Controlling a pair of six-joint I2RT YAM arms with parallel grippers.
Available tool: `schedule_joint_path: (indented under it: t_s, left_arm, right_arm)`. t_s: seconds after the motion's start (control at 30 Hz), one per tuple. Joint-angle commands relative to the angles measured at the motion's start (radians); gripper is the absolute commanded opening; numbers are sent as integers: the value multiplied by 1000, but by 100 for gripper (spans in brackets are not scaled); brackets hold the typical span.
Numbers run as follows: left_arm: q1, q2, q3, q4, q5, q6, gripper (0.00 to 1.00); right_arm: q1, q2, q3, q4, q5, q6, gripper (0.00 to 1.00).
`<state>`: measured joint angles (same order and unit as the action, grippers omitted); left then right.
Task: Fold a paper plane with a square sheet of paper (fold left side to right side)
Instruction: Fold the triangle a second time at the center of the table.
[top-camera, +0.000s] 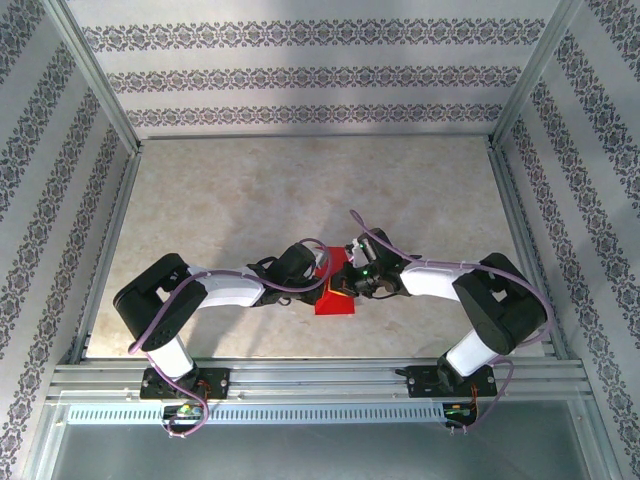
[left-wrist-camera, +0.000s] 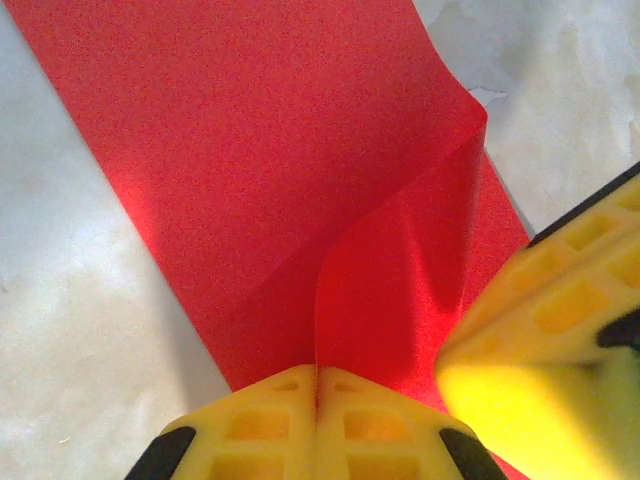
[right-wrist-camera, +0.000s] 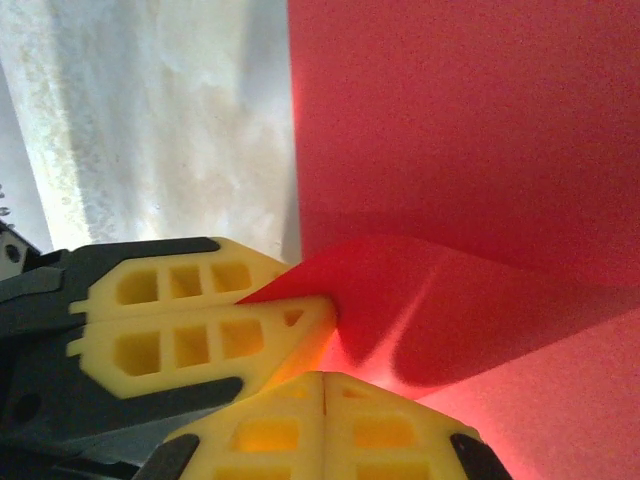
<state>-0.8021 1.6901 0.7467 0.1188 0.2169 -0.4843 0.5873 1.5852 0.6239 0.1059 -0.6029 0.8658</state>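
The square sheet of paper (top-camera: 335, 301) is bright red and lies on the table between the two arms. It looks narrow here, a long strip (left-wrist-camera: 250, 150) with one near corner lifted and curled over. My left gripper (left-wrist-camera: 318, 388) is shut on that raised corner. In the right wrist view the left gripper (right-wrist-camera: 322, 303) clamps the red tip while the sheet (right-wrist-camera: 480, 130) lies flat beyond it. My right gripper (right-wrist-camera: 325, 385) is shut, its tips down on the paper right beside the left one (top-camera: 322, 272). The right gripper (left-wrist-camera: 452, 365) touches the sheet's left part.
The table (top-camera: 300, 190) is a beige marbled surface, walled in by patterned panels and aluminium posts (top-camera: 95, 75). A metal rail (top-camera: 320, 375) with both arm bases runs along the near edge. Bare table lies behind and to both sides of the paper.
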Motion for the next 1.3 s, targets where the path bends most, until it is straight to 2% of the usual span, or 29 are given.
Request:
schedule_joint_path:
  t_s: [0.0, 1.0, 1.17, 1.27]
  left_arm:
    - [17, 24, 12, -50, 2, 22, 0]
    - [17, 20, 14, -50, 2, 22, 0]
    - [17, 6, 16, -45, 1, 18, 4]
    - [19, -28, 25, -70, -22, 27, 14]
  right_arm:
    - [11, 18, 13, -1, 29, -14, 0]
    - [2, 51, -26, -70, 91, -47, 0]
    - [1, 66, -33, -81, 97, -43, 0]
    - [0, 67, -39, -84, 98, -43, 0]
